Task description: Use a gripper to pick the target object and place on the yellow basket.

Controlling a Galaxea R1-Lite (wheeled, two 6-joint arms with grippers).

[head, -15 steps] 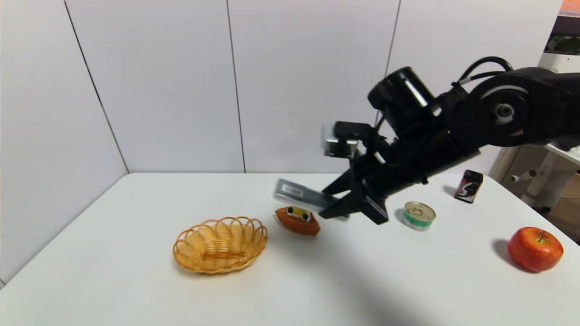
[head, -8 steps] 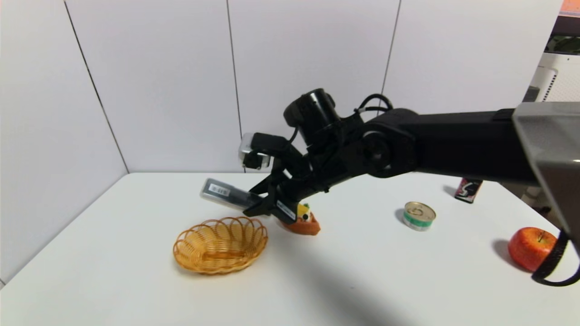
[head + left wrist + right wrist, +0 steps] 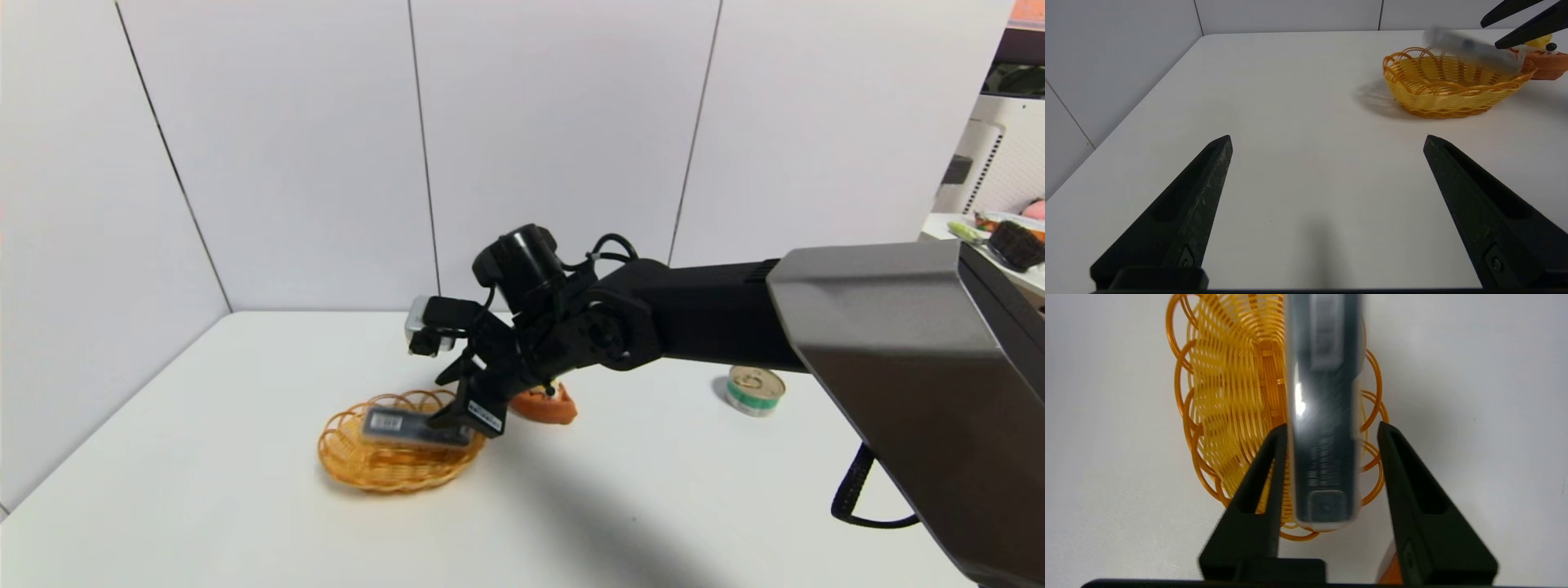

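My left pincer (image 3: 1327, 141) hangs wide open over bare table (image 3: 1290, 102), holding nothing; only its camera shows that. At eleven o'clock from me, my right pincer (image 3: 1331, 430) has parted, a gap showing beside the case (image 3: 1325, 416). The long grey case, barcode label at its far end, lies across the basket (image 3: 392, 469), beside the toy tart (image 3: 547, 406).

A white table (image 3: 245, 506) runs back to grey wall panels (image 3: 555, 122). An orange toy tart (image 3: 545, 405) with fruit on top sits near the table's middle. A round tin (image 3: 754, 389) with a green band stands at three o'clock from the tart, well apart from it.
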